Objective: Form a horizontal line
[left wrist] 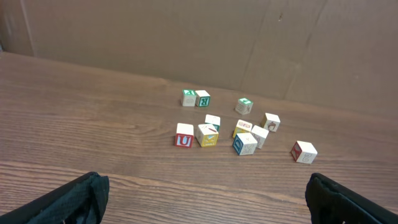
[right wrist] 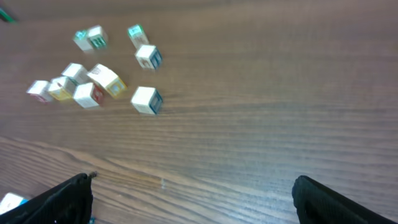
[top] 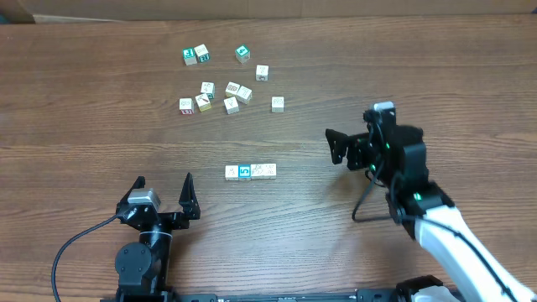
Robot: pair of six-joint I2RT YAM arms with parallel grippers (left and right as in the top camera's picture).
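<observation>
Row formed, both arms clear of it

The horizontal line lies just below the frame's centre: four cubes touching side by side, with the blue "5" cube second from left. The left gripper at lower left and the right gripper at right both gape wide and empty. The task looks complete, while the loose cubes lie scattered above.

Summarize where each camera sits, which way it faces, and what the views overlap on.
Overhead: fixed above the table, looking straight down; shows the left gripper and right gripper, both open, plus the horizontal line and loose cubes.
Left wrist: on the left arm, low, facing across the table toward the cardboard wall; own fingers in the bottom corners.
Right wrist: on the right arm, tilted down at the tabletop; own fingers in the bottom corners.
Shared: all three see the loose cubes.
</observation>
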